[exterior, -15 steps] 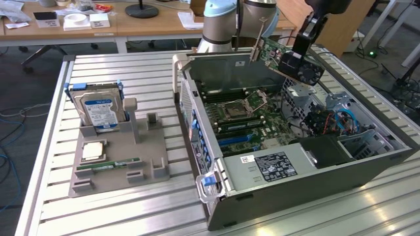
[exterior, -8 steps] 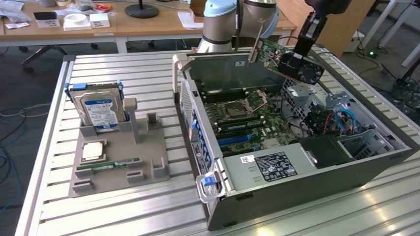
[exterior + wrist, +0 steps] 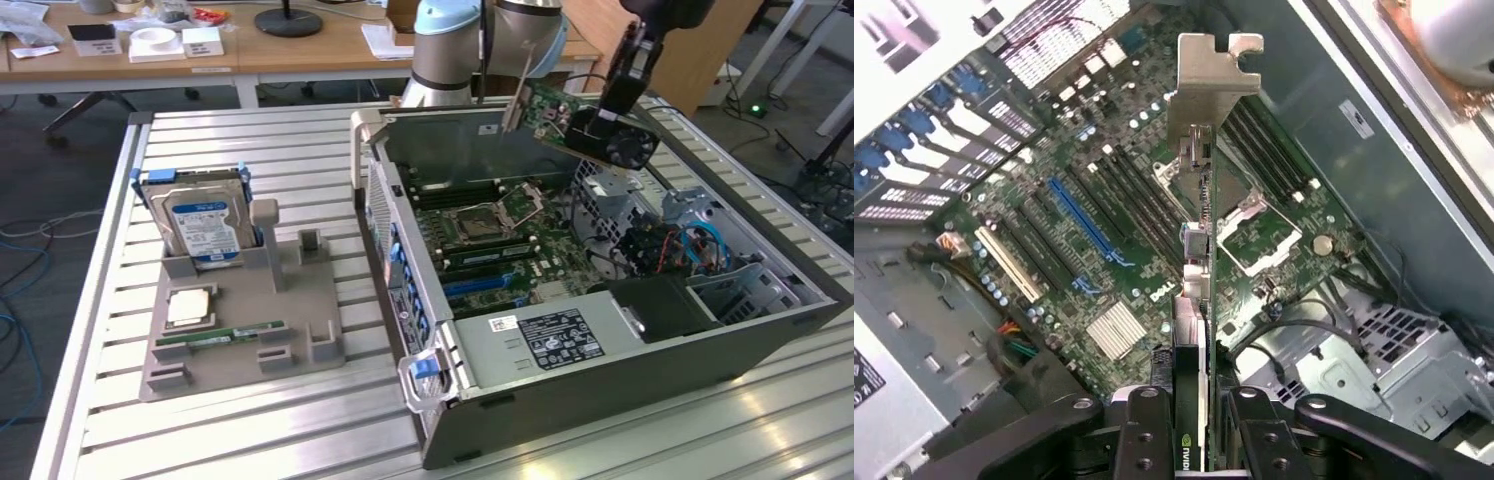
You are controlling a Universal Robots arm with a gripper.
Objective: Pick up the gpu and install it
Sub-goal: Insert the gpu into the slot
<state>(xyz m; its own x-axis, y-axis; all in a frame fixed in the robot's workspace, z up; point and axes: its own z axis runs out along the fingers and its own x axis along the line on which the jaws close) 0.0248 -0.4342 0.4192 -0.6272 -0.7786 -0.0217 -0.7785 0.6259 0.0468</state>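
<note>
Wrist view, nearest first: saw the gripper (image 3: 1199,425) with jaws pinched on the dark end of the gpu (image 3: 1201,260), held edge-on with its silver bracket outermost, in the air above the open computer case (image 3: 601,390) and clear of the motherboard (image 3: 1144,285) on the case's floor. Exterior view: found the card tilted above the case's far edge. Noted, outside the case toward the exterior view's left, a grey fixture (image 3: 287,310) carrying a hard drive (image 3: 200,215) and a RAM stick (image 3: 220,335).

The gpu (image 3: 1202,250) and pincer (image 3: 1194,435) are cut by the picture's edge; fingertips apparently hidden.
</note>
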